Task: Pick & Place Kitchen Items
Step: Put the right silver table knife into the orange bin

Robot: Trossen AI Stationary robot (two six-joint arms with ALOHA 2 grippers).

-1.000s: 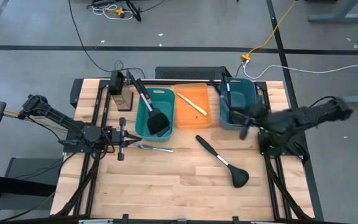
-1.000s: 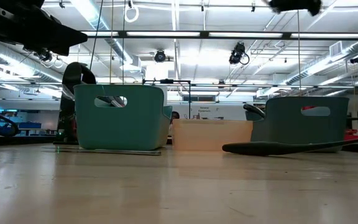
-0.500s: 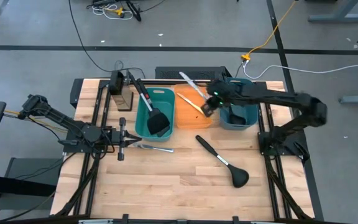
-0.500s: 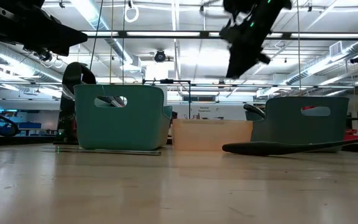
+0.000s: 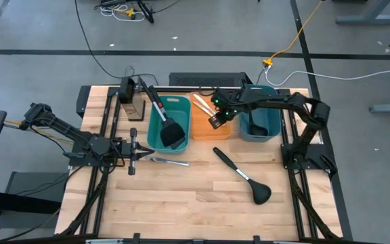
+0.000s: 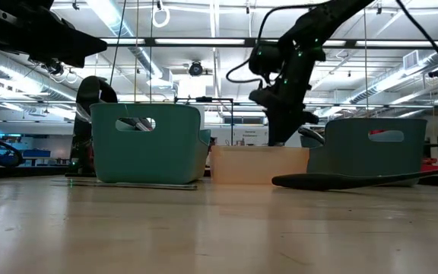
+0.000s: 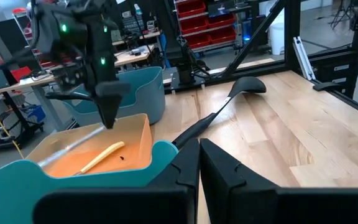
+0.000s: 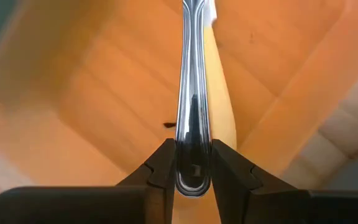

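Hanging over the orange bin [image 5: 210, 122], the right tool [image 5: 217, 119] has its fingers pressed against both sides of a silver knife [image 8: 192, 93] at the handle end. The knife's long axis runs straight away from the tool, slanting down into the bin toward its far wall, with the blade end farthest from the fingers; the left wrist view shows it as a pale bar [image 7: 73, 142] angling from the tool tip toward the bin floor. Just beneath the knife, on the bin floor, lies a cream-handled knife [image 7: 102, 156], its length running nearly the same way.

On the side of the right tool toward the left arm stands a teal bin [image 5: 168, 123] with a black spatula [image 5: 166, 122] leaning in it, handle up over the far rim. On the tool's other side stands a darker teal bin [image 5: 260, 115]. Nearer the tabletop's front edge than the tool, a black ladle [image 5: 244, 176] lies flat and diagonal, bowl toward the front.

The left tool [image 5: 131, 152] waits high over the tabletop [image 5: 181, 203] with its fingers closed and empty, a small silver utensil [image 5: 169, 161] lying below its tip.
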